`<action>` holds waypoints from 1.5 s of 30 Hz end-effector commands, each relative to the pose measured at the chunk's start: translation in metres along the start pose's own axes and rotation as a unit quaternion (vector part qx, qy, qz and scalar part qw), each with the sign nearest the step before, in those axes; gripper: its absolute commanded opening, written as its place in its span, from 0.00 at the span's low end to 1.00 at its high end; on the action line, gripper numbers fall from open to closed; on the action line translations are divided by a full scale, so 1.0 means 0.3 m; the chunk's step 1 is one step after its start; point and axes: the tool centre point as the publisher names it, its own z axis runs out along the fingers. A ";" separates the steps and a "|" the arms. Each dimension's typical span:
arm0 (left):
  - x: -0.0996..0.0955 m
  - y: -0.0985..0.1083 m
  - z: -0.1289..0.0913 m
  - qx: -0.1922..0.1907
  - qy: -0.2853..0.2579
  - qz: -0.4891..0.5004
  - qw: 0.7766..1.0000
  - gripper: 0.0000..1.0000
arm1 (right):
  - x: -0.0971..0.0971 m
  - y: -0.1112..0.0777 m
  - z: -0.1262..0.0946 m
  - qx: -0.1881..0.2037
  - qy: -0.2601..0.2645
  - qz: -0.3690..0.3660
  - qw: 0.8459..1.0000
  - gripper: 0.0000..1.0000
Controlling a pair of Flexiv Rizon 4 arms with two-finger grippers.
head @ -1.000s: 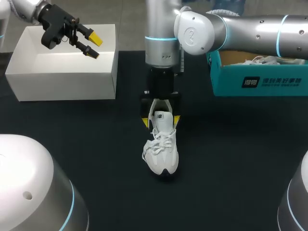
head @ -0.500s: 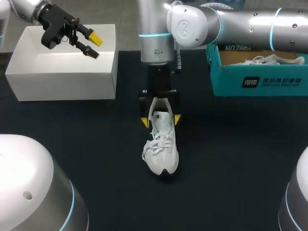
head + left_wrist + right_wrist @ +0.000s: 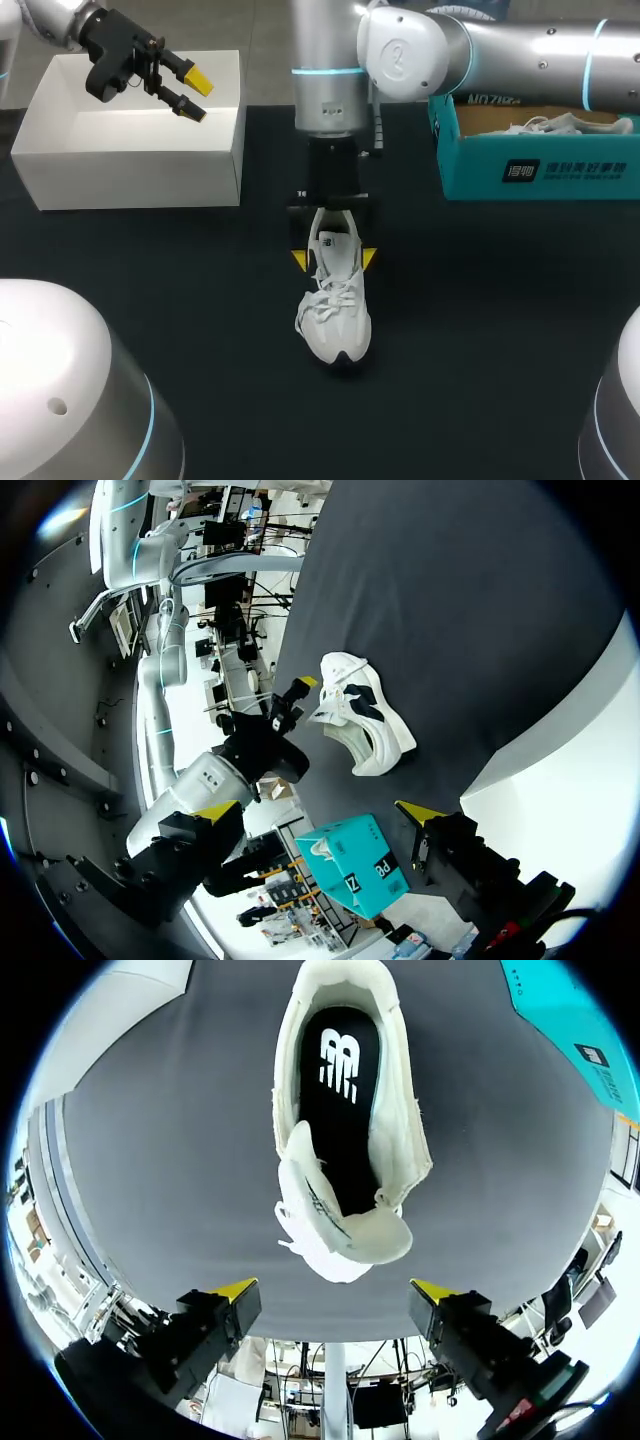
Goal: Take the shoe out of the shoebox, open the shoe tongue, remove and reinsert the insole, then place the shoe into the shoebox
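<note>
Right gripper (image 3: 334,1290), fingers apart, over shoe (image 3: 340,1110)

White open-topped box (image 3: 130,150) at the far left, standing on black tabletop (image 3: 480,300)

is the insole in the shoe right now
Yes, in the right wrist view the black insole lies inside the white shoe.
</note>
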 end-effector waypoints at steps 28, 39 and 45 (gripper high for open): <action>-0.002 0.000 -0.002 0.001 0.002 0.000 1.000 1.00 | -0.059 0.182 0.007 -0.043 -0.001 -0.045 0.998 0.00; -0.002 0.000 -0.002 0.001 0.002 0.000 1.000 1.00 | -0.067 0.139 -0.008 -0.032 -0.010 -0.031 0.999 0.00; -0.002 0.000 -0.002 0.001 0.002 0.000 1.000 1.00 | -0.034 0.115 -0.048 -0.039 -0.022 -0.042 0.998 0.00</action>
